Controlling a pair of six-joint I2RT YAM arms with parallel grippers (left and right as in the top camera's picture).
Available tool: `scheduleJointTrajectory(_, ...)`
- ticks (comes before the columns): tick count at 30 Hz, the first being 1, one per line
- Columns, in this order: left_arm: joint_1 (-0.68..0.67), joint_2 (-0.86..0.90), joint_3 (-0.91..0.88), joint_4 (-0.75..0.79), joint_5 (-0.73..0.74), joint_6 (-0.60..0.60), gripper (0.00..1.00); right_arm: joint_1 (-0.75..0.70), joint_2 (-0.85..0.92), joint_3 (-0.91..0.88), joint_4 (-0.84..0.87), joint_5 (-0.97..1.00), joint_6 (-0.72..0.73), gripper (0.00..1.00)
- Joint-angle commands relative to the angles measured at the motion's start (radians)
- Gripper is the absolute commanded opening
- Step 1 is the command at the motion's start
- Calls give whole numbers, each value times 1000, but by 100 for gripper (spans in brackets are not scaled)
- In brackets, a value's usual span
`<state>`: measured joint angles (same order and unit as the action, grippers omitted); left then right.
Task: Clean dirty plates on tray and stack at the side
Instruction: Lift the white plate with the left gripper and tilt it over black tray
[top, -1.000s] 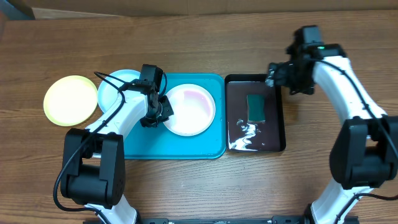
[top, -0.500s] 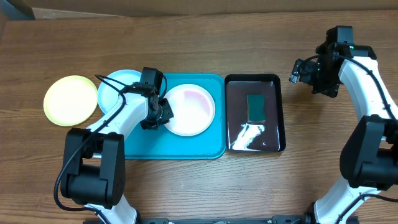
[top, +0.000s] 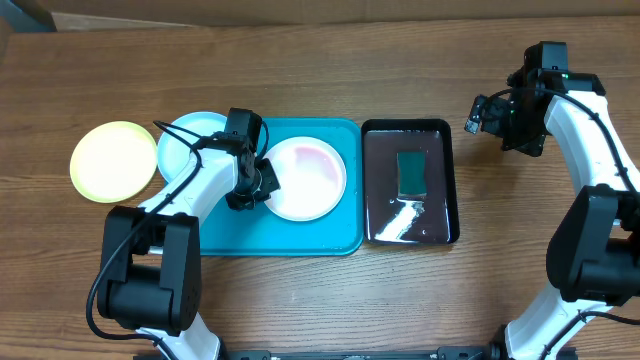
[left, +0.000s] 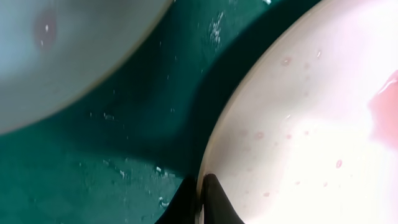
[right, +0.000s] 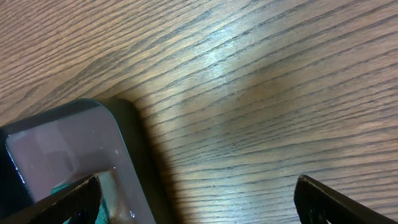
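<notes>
White round plastic plate (top: 305, 178), pink-smeared, in teal rectangular plastic tray (top: 290, 235); left tool (left: 202, 199) clamped on its 9 o'clock rim. Right tool (top: 478, 116) apart. Yellow-green round plate (top: 113, 161), light blue round plate (top: 185, 145) toward 9 o'clock, unstacked. Wiping, stacking not yet done.

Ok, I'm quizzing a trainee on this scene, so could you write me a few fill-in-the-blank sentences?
1. The left pincer is shut on the white plate at its ____.
2. The jaws of the right pincer stand wide ____.
3. The sponge in the black tray is ____ in colour.
Missing words: rim; open; green.
</notes>
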<state>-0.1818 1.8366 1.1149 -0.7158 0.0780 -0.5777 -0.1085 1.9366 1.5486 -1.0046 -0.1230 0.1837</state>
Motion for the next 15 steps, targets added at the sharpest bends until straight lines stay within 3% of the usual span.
scheduleJointTrajectory(1, -2, -13, 25, -47, -3, 34, 4, 2, -13, 15, 4, 3, 2, 100)
scheduleJointTrajectory(15, -2, -239, 103, -113, -138, 84, 4, 2, -13, 15, 4, 3, 2, 100)
